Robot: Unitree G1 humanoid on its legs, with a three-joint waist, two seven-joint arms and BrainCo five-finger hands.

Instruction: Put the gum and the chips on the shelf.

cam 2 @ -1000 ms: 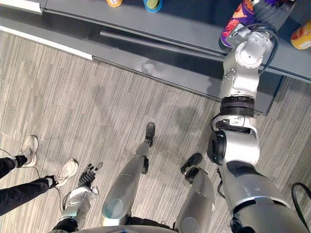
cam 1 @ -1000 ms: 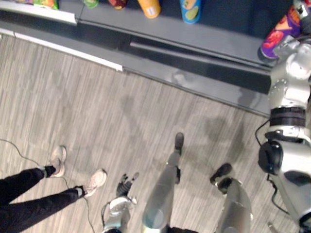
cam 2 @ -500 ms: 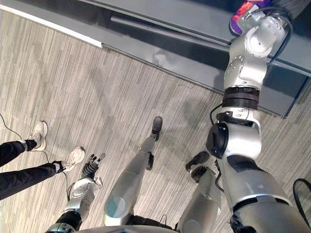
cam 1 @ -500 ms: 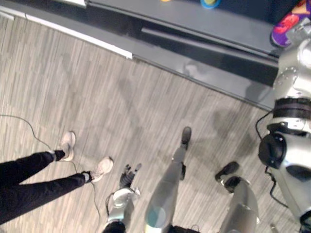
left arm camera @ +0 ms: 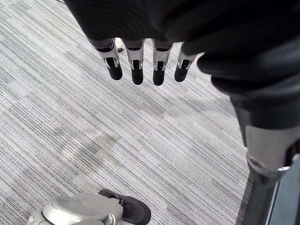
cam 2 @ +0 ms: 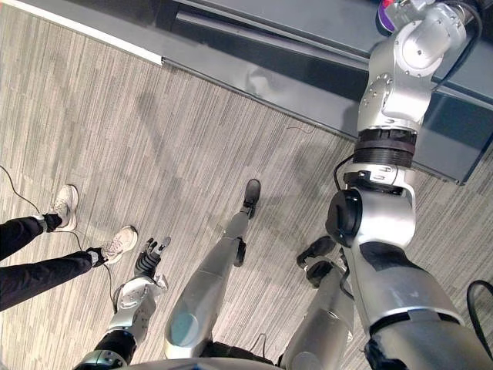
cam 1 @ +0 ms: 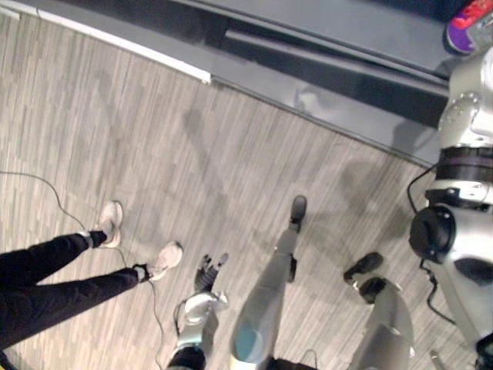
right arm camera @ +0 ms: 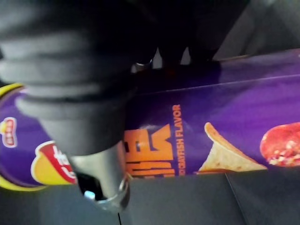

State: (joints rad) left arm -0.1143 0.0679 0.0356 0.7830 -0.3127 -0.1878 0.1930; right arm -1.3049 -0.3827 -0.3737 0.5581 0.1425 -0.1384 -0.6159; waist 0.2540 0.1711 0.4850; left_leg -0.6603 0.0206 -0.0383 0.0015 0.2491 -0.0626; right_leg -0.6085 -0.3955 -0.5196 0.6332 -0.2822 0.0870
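Nearby, person's shoes [cam 1: 164, 260]; right hand [right arm camera: 99, 174] grips chips can [right arm camera: 225, 112].

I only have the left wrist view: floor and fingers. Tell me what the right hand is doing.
Observer: The right hand is raised to the dark shelf, with its thumb across a purple chips can and its fingers reaching over the can's far side.
Operator: Say whether the can is down on the shelf.
Observer: The right wrist view shows a grey shelf surface right alongside the can. I cannot tell whether they touch.
Operator: Report what is near the left hand.
Observer: A person in black trousers and light shoes stands on the floor close beside the left hand.
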